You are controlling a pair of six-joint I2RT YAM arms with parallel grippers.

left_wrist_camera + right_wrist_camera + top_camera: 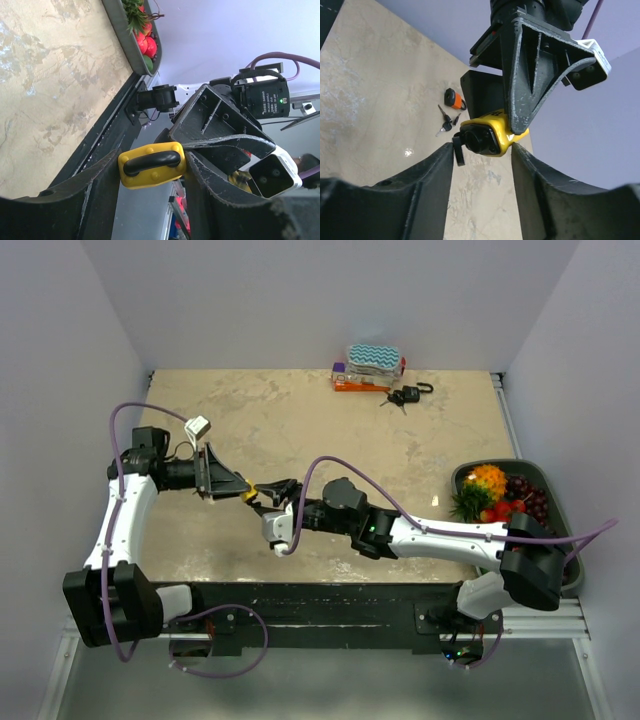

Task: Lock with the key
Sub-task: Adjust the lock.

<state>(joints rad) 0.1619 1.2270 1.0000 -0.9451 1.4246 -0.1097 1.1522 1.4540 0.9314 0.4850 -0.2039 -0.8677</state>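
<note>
Currently, the left fingers (520, 110) are clamped on the yellow padlock (151, 176), one on each side of its body, holding it in the air above the table (330, 430). That puts it left of the table's centre, roughly at 9 o'clock from the middle in the overhead view.

The left gripper (238, 488) points toward 3 o'clock, and the right gripper (268, 496) faces it, pointing toward 9 o'clock.

The right fingers (435, 175) stand either side of the lock's near end with the tips right at it. I cannot tell whether they are pressing on it or only flanking it. A small black piece (457, 150) hangs at the tip of one right finger, at the lock's face; it may be a key, but I cannot say.

Beyond the lock in the right wrist view, an orange padlock (451, 96) lies flat on the table with loose keys (446, 122) just beside it.

At the far edge, about 1 o'clock:
- a dark padlock with keys (406, 395)
- a zigzag-patterned pouch (375, 358) near it

At 3 o'clock, a dark tray (462, 476) holds fruit.
</note>
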